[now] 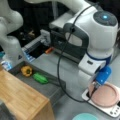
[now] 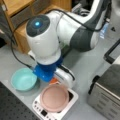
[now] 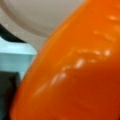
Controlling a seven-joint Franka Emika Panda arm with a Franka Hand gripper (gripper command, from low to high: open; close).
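Orange filled nearly all of my wrist view: a glossy orange object (image 3: 75,75) sat right against the lens, so close that I judged it was between or just under my fingers, though I could not tell whether they were closed on it. My gripper (image 2: 53,79) hung low at the 12 o'clock edge of the pink plate (image 2: 54,98), which rested on a white scale (image 2: 71,101); a sliver of orange showed there in a front view. The teal bowl (image 2: 23,79) lay at 9 o'clock of my gripper, just beside the scale. In a front view a yellow pepper (image 1: 26,71) and a green vegetable (image 1: 40,78) lay well apart from me, in a grey tray (image 1: 50,88), likely kept there as stock.
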